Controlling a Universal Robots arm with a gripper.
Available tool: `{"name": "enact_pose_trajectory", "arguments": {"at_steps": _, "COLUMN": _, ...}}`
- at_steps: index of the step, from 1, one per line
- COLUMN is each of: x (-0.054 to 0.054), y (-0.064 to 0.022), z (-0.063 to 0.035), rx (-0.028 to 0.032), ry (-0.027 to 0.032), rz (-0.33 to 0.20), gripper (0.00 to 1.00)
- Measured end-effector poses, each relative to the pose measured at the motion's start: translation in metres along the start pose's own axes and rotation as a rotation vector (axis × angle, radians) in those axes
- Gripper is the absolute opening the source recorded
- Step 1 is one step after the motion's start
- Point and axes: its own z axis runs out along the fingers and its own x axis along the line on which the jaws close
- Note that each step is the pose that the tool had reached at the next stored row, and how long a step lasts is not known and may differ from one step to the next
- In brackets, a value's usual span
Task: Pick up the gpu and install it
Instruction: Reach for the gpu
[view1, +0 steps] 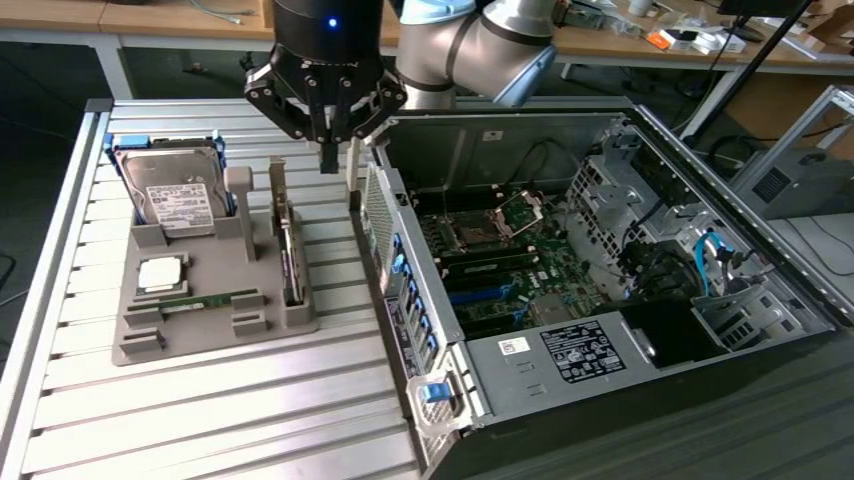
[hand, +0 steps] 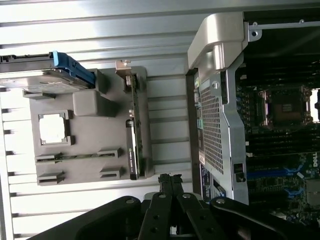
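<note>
My gripper (view1: 334, 160) hangs closed and empty. In the exterior view the gpu (view1: 286, 245) stands at its 7 o'clock. It looks light, stiff and fragile; I would pinch its upper edge.

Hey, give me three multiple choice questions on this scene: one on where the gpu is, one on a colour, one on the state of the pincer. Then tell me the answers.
1. The gpu is:
A. standing on edge in a slot of the holder
B. lying flat on top of it
C. hanging in the air

2. The holder is:
A. red
B. grey
C. yellow

3. The pincer is:
A. wide open
B. shut on the gpu
C. shut, holding nothing

Answers:
1 A: the card stands upright in the holder's slot on the exterior view's right side.
2 B: the holder's moulded body is plain grey.
3 C: the fingers meet with nothing between them, above the gap between the card and the computer case and clear of the card.
</note>
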Motion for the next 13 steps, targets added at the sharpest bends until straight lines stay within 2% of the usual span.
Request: {"name": "enact_pose_trajectory", "arguments": {"at_steps": 13, "x": 0.016, "y": -0.0012, "z": -0.0004, "rx": 0.0000, "ry": 0.0000, "rz": 0.000, "gripper": 0.11}}
